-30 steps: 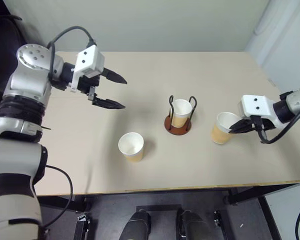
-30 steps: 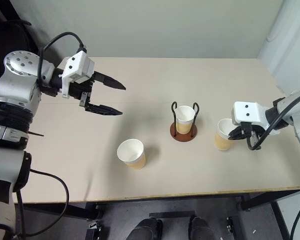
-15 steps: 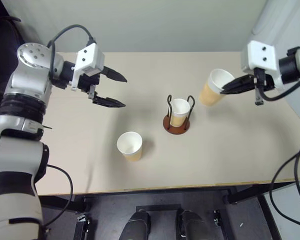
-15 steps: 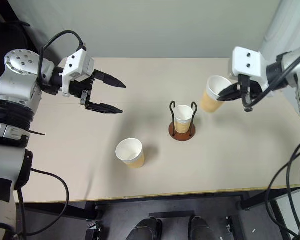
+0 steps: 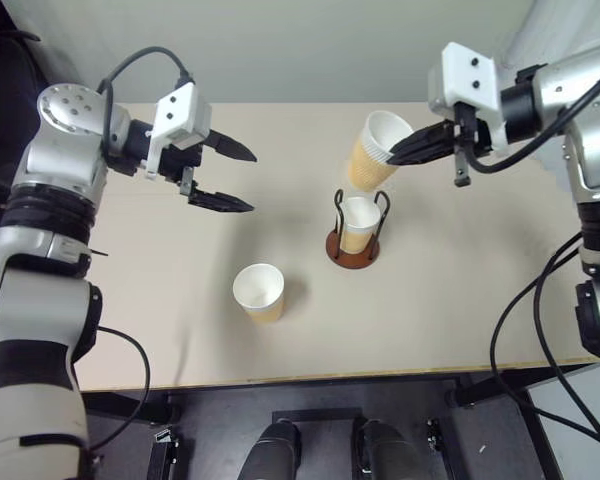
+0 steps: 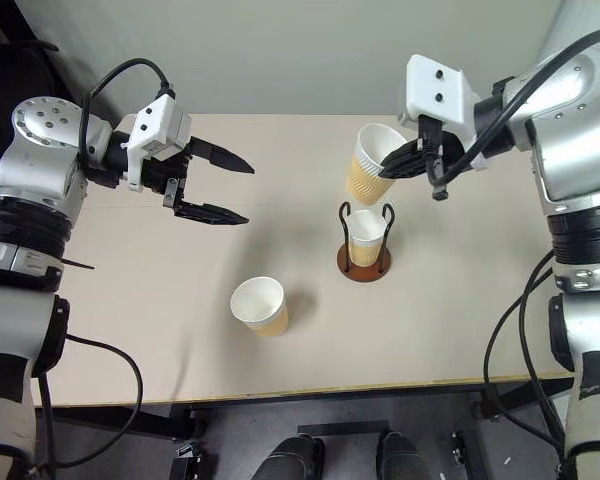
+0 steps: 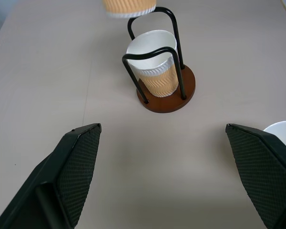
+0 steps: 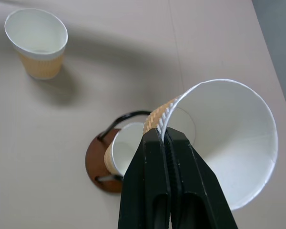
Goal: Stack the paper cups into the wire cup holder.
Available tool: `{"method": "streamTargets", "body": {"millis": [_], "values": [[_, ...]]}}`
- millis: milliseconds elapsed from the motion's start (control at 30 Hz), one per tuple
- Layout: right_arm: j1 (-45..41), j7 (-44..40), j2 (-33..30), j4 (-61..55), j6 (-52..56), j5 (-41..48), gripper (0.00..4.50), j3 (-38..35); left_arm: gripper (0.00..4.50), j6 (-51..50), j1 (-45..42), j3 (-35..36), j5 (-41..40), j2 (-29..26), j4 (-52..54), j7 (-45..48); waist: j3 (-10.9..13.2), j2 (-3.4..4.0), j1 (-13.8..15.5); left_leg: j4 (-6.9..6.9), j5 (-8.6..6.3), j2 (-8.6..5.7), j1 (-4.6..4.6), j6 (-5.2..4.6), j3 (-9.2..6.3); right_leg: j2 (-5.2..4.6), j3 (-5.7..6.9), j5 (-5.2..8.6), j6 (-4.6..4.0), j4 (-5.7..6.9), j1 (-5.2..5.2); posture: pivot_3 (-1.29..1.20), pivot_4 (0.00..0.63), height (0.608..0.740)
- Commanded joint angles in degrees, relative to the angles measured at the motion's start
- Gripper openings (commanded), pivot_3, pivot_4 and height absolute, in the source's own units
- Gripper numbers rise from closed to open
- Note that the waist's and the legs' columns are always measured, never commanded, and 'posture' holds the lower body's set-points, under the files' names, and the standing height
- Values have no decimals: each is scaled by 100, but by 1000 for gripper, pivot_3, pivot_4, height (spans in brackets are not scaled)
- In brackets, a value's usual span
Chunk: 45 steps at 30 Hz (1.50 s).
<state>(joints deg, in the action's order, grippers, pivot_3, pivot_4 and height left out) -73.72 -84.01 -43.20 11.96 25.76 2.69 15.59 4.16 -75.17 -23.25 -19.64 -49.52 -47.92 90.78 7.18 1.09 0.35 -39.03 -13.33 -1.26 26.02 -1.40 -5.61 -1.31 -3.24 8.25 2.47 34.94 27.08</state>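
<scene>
Change since a second ago: your right gripper (image 5: 392, 158) has carried its paper cup up off the table and over toward the wire cup holder; the cup stood on the tabletop to the holder's right before, and now hangs in the air. Your left arm and the other two cups have not shifted.

Held cup (image 5: 374, 150): you have it pinched by the rim, one black finger inside and one outside, jaws clamped tight on the paper wall. It hangs tilted, mouth turned toward your right arm, just above and slightly behind the holder, not touching the wire loops.

Wire cup holder (image 5: 355, 252): its reddish-brown disc sits on the table (image 5: 460, 300) near the middle, both black loops upright.

Cup in holder (image 5: 358, 224): it stands upright between the loops on the disc, mouth up, its rim about level with the loop tops.

Loose cup (image 5: 260, 293): upright on the table, to the left of the holder and nearer the front edge, well apart from it.

Left gripper (image 5: 238, 178): your pincer is spread wide with nothing between the fingers, hovering above the table well to the left of the holder and pointing toward it. From the left wrist view the holder (image 7: 166, 88) lies straight ahead between the two fingers (image 7: 71, 176).
</scene>
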Motion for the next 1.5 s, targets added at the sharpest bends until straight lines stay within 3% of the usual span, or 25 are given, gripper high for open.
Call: {"method": "streamTargets", "body": {"millis": [33,1500], "values": [[-30,59,-6,99,-263,-126,16,57,4500,32,-112,169,-64,-152,149,172,0,0,3,-2,0,3,0,1,-6,-4,-3,-1,1,-1,-1,0,150,740],[373,-74,352,543,-1517,-866,16,633,4500,-528,358,410,-367,-446,984,172,0,0,-23,1,29,25,-2,29,-10,13,9,-27,-30,7,3,0,150,740]]}}
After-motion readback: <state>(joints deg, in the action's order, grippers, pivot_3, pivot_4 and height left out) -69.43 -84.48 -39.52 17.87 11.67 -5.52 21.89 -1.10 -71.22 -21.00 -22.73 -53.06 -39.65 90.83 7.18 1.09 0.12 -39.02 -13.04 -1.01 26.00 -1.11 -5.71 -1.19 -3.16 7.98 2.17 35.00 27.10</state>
